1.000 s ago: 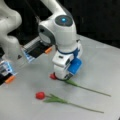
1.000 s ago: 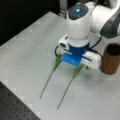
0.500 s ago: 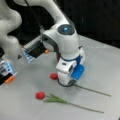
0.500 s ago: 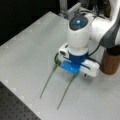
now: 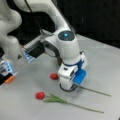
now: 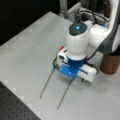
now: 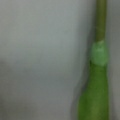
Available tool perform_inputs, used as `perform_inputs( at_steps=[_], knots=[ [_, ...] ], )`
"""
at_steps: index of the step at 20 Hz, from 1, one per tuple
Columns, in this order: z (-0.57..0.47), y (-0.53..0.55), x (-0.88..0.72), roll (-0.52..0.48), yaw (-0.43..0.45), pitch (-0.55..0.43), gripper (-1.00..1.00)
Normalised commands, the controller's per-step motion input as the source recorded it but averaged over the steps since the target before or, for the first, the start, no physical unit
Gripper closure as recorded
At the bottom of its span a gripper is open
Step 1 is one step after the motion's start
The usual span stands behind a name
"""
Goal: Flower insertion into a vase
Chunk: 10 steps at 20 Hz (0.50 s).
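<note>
Gripper [image 5: 67, 88]: down on the table [image 5: 105, 65], right over one flower's [image 5: 53, 76] stem; the jaws are wide open.
Flower under it: red head pokes out one side of the jaws, stem the other.
Second flower [image 5: 40, 95]: lying flat just beside the jaws, untouched.
Vase [image 6: 110, 63]: upright, near the gripper, behind the arm, nothing in it that I can see.
Wrist view: just a green stem [image 7: 101, 22] up close against the table.
</note>
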Motion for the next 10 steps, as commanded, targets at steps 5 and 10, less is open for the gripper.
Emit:
perform_inputs(
  at_steps=[5,10],
  knots=[
    [-0.01,0.02,0.17,0.065,-0.159,0.024,-1.0],
    [-0.01,-0.03,0.14,0.049,-0.146,0.025,1.0]
  ],
)
